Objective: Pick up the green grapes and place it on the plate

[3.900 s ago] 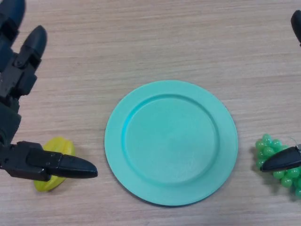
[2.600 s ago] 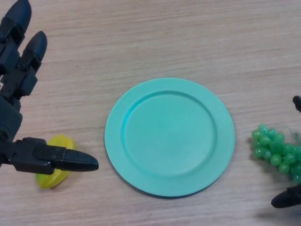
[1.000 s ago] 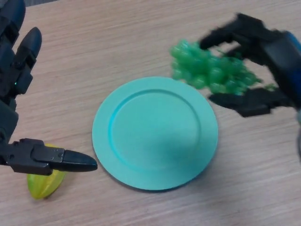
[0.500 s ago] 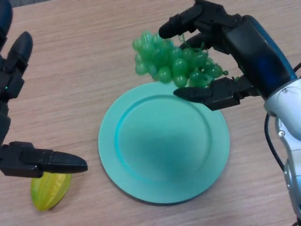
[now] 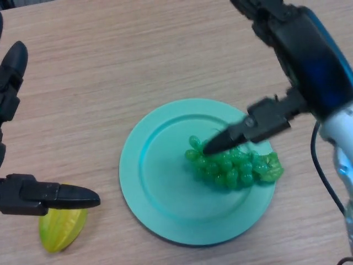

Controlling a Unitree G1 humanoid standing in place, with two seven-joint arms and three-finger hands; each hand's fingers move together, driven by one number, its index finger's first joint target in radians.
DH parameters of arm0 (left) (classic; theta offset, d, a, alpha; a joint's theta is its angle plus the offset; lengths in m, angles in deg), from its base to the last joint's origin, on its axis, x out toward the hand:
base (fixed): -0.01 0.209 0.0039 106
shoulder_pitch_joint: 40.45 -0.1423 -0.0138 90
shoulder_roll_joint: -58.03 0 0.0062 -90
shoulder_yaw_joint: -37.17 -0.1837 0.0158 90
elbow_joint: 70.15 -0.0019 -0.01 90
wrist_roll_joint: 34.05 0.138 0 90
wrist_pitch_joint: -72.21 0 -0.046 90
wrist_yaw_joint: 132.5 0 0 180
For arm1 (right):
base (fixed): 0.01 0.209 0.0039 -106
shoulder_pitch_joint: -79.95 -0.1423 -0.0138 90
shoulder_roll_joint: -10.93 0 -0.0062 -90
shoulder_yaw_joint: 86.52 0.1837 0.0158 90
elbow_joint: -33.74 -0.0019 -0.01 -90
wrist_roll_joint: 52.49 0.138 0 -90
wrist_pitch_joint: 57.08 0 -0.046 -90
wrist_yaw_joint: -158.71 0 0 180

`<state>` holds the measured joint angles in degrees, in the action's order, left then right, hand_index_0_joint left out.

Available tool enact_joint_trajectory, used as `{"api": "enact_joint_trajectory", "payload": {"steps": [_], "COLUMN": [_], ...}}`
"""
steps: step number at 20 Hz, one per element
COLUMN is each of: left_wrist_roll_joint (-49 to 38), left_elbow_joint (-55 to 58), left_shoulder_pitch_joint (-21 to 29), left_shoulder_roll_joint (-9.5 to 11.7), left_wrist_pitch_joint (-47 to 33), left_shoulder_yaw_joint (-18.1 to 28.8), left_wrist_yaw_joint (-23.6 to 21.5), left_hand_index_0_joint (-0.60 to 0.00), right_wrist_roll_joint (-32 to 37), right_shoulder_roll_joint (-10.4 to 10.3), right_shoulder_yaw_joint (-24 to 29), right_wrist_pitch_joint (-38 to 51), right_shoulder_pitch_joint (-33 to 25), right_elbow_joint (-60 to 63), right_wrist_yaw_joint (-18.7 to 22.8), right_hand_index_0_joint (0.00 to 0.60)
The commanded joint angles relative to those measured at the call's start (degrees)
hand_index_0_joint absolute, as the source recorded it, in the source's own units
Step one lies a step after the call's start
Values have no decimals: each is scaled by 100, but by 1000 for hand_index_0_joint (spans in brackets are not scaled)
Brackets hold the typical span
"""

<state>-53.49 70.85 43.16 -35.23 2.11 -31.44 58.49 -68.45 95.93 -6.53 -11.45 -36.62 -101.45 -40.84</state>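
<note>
The green grapes point(image 5: 234, 167) lie on the right half of the teal plate point(image 5: 160, 185), in the middle of the wooden table. My right hand point(image 5: 309, 61) hovers over the plate's right side and is open. Its thumb point(image 5: 242, 130) points down-left, with the tip over the top edge of the bunch, while its fingers point(image 5: 259, 8) stretch away at the top of the view, off the grapes. My left hand point(image 5: 33, 194) shows at the left edge, open and idle, holding nothing.
A yellow-green star fruit point(image 5: 62, 227) lies on the table at the lower left, just under my left thumb and left of the plate. Bare wood surrounds the plate on the far side.
The right hand carried the grapes from the table's right side over the plate, lowered them and let go. The bunch now rests on the plate. The left hand barely moved.
</note>
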Motion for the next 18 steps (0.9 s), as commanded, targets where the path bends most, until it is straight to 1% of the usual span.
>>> {"api": "enact_joint_trajectory", "payload": {"steps": [1,2,3,4,5,6,7,8,10,12,14,16,18], "left_wrist_roll_joint": [59,107,97,113,133,204,224,247,152,108,64,126,117], "left_elbow_joint": [428,494,520,564,583,625,650,686,767,822,861,887,897], "left_shoulder_pitch_joint": [47,25,16,18,14,-18,-42,-86,-108,-116,-84,-66,-103], "left_shoulder_roll_joint": [105,108,106,97,77,18,-10,-60,-83,-75,-33,-24,-13], "left_wrist_pitch_joint": [-671,-652,-622,-576,-571,-603,-603,-610,-535,-474,-387,-349,-383], "left_shoulder_yaw_joint": [318,315,331,348,334,278,254,208,238,250,290,249,227], "left_wrist_yaw_joint": [57,128,167,208,216,217,212,208,184,185,208,228,232], "left_hand_index_0_joint": [0,0,0,0,0,0,0,0,0,0,0,0,0], "right_wrist_roll_joint": [448,963,1289,2099,2592,3721,4239,4969,5439,5600,5616,5655,5695], "right_shoulder_roll_joint": [-11,-11,-11,-11,90,542,899,1499,1908,1954,1941,1905,1924], "right_shoulder_yaw_joint": [553,789,922,1247,1378,1573,1586,1580,1654,1753,1792,1884,1933], "right_wrist_pitch_joint": [19,-250,-320,-375,-308,-85,113,555,991,1125,1142,1164,1163], "right_shoulder_pitch_joint": [-72,22,70,196,313,569,706,942,1161,1262,1310,1344,1334], "right_elbow_joint": [-813,-1186,-1289,-1407,-1433,-1462,-1469,-1476,-1480,-1480,-1481,-1481,-1481], "right_wrist_yaw_joint": [13,57,154,407,657,1347,1758,2376,2769,2887,2952,2935,2951], "right_hand_index_0_joint": [0,0,0,0,0,0,0,0,0,0,0,0,0]}}
